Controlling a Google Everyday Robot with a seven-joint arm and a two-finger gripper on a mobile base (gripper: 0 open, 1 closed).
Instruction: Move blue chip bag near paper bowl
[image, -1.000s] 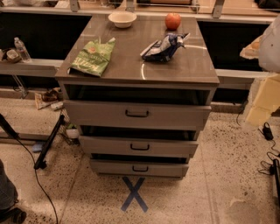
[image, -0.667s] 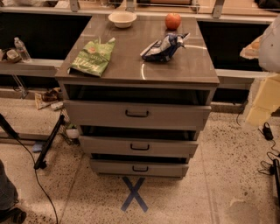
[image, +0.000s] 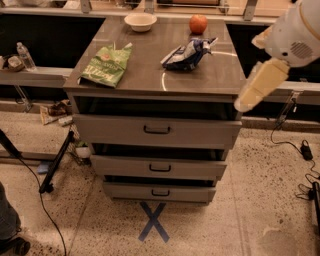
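Observation:
The blue chip bag (image: 186, 53) lies crumpled on the right half of the grey cabinet top (image: 150, 75), just in front of a red apple (image: 198, 23). The paper bowl (image: 140, 21) stands at the back middle of the top, well to the left of and behind the bag. My white and cream arm reaches in from the right edge. My gripper (image: 254, 87) hangs at the cabinet's front right corner, to the right of and nearer than the bag, and touches nothing.
A flat green chip bag (image: 106, 65) lies on the left of the top. The cabinet has three drawers (image: 157, 130), slightly pulled out. A blue tape X (image: 153, 221) marks the floor. Cables (image: 300, 150) lie to the right, and a black stand (image: 55, 165) to the left.
My arm has moved left, further into view, toward the cabinet's right front corner. The bag, bowl and apple have not moved.

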